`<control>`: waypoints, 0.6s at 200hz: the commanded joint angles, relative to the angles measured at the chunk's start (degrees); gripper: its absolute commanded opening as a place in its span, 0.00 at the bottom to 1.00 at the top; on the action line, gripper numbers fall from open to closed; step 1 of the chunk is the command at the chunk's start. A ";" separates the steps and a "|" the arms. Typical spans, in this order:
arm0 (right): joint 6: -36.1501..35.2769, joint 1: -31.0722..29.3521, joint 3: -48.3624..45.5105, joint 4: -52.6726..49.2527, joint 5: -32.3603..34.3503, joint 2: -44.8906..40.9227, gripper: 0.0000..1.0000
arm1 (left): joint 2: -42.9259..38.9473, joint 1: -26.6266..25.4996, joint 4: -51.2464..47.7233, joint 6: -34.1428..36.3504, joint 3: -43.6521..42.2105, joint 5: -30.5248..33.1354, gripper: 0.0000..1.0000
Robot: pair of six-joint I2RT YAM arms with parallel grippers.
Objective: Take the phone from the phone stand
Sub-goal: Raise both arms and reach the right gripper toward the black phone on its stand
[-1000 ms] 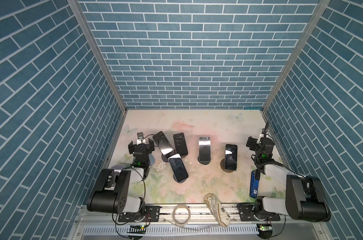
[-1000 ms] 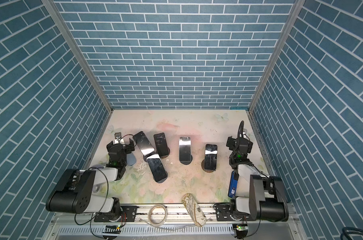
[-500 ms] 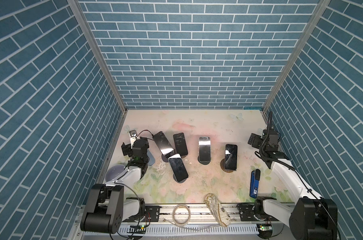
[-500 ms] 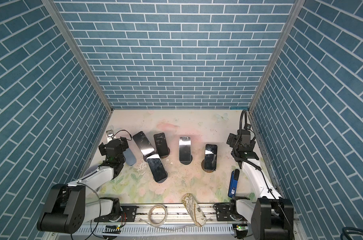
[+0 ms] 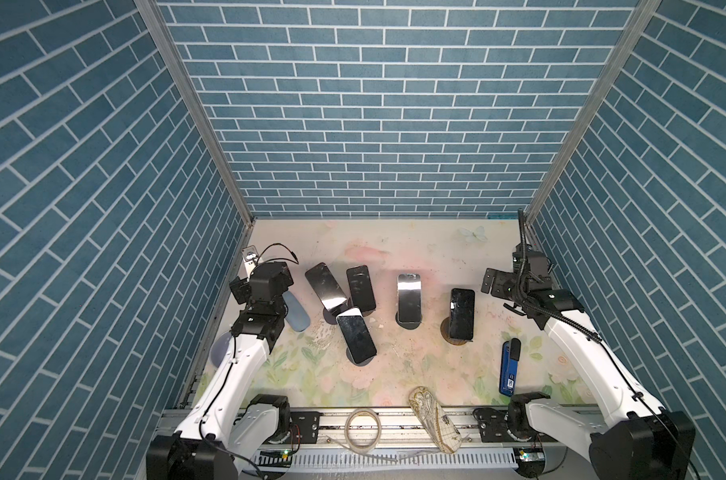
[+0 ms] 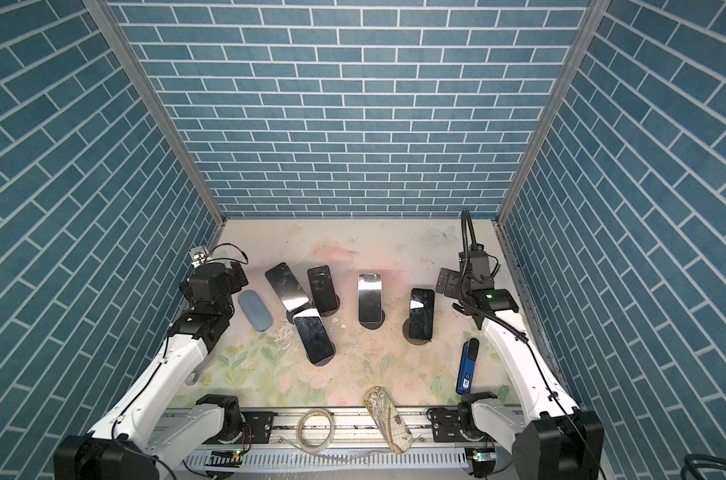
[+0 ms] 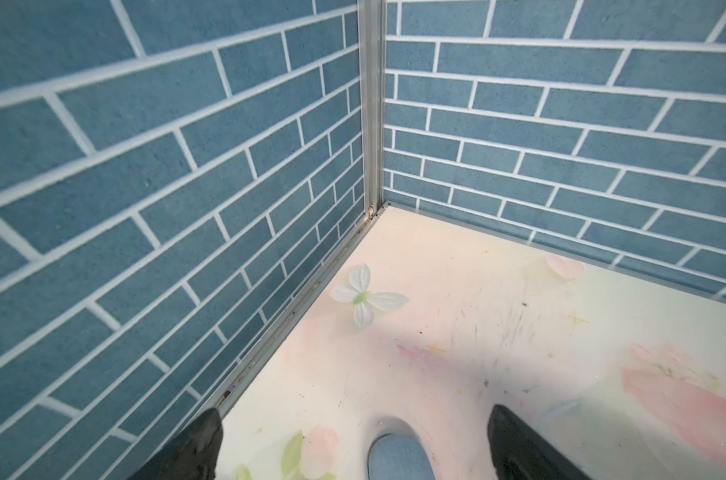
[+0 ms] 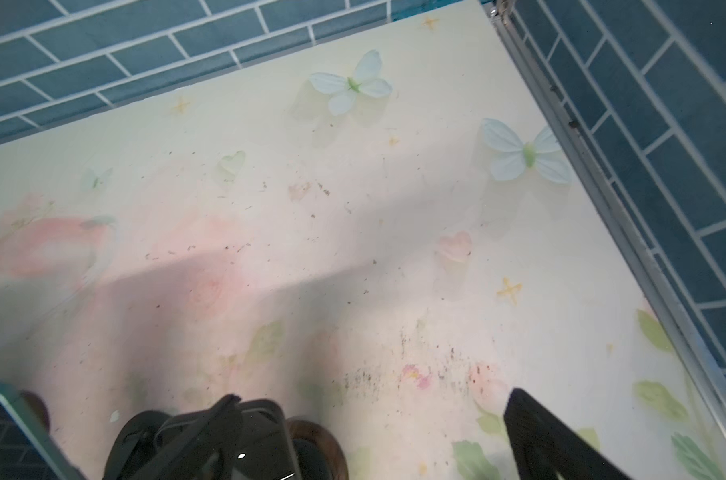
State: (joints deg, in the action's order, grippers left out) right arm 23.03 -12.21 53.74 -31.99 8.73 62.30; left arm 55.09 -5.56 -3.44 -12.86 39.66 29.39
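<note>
Several dark phones lean on round phone stands in a row across the middle of the table in both top views. The rightmost phone [image 5: 462, 307] [image 6: 421, 312] rests on a brown stand [image 5: 457, 337]. My right gripper [image 5: 515, 286] [image 8: 374, 419] hovers just right of it, open and empty. In the right wrist view one of its fingers [image 8: 224, 415] crosses in front of that phone [image 8: 261, 449]. My left gripper [image 5: 267, 291] [image 7: 359, 440] is open and empty by the left wall, left of the leftmost phone [image 5: 326, 286].
A blue-grey oval case [image 5: 297, 312] [image 7: 401, 457] lies under the left gripper. A blue device [image 5: 509, 365] lies at the front right. A patterned pouch [image 5: 434, 417] and a cable loop [image 5: 363, 428] sit on the front rail. Brick walls close in on three sides.
Both arms have unfolded from the front and stretched out. The left gripper has shifted toward the left wall and the right gripper has moved back. Both have stayed open.
</note>
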 commanded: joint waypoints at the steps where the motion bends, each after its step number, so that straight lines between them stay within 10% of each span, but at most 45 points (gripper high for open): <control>1: 4.09 -1.54 2.59 -6.64 -4.07 -1.26 0.99 | -1.83 -0.46 -6.76 -4.20 2.72 -6.79 1.00; 120: 6.33 -11.60 5.06 -8.70 -5.28 7.56 0.99 | -0.39 -3.83 -13.88 -6.40 10.97 -22.09 1.00</control>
State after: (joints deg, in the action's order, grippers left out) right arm 27.27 -23.03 55.86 -39.53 3.77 67.68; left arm 54.30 -8.62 -16.01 -18.90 49.41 10.76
